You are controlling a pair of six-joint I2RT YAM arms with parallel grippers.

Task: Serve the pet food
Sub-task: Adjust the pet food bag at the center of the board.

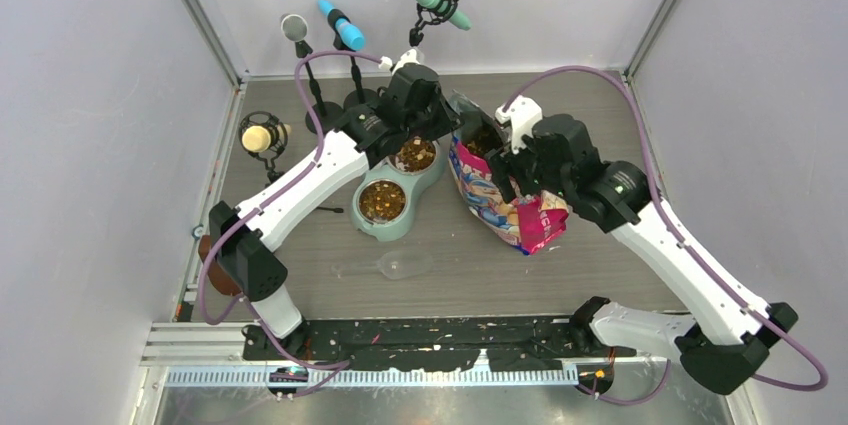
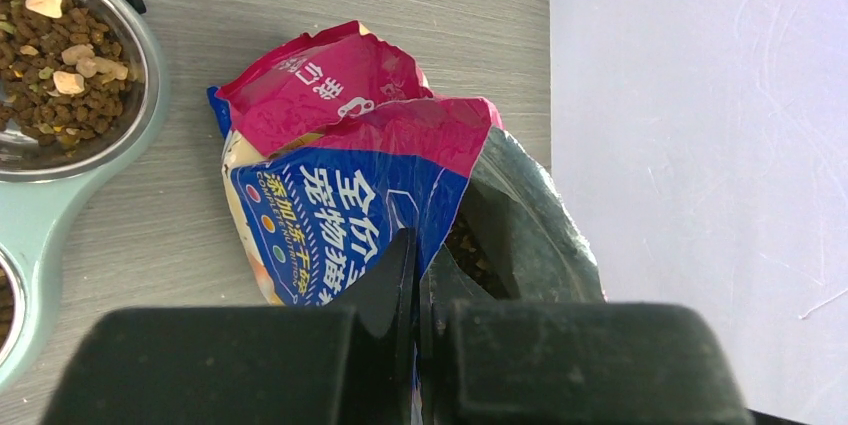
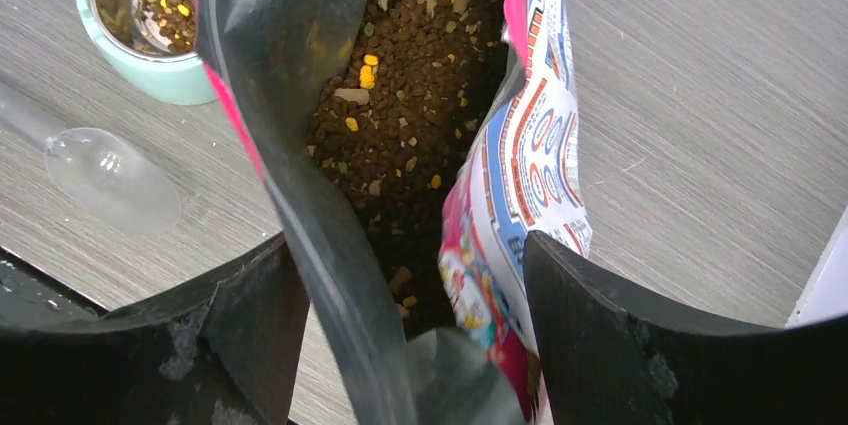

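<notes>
Both bowls of the feeder [image 1: 392, 229] already hold pet food [image 3: 410, 125], with plenty more in the bag [image 1: 482, 197] and the scoop [image 1: 398, 265] lying on the table, so serving looks nearly done. The left gripper [image 2: 418, 250] reaches across the feeder, pinched shut on the bag's rim; the right gripper [image 3: 410, 250] straddles its mouth, jaws wide, not clamping

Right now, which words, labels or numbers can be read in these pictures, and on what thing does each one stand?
"全价": large white characters on the blue panel of the food bag, left wrist view.
"宠物": the row beneath; the characters that follow are unclear.
Small yellow and tiny Latin lines beside them: too small to read.
White characters on the bag's pink fold: creased, unreadable.
Other views: the bag's print is blurred, nothing readable.
</notes>
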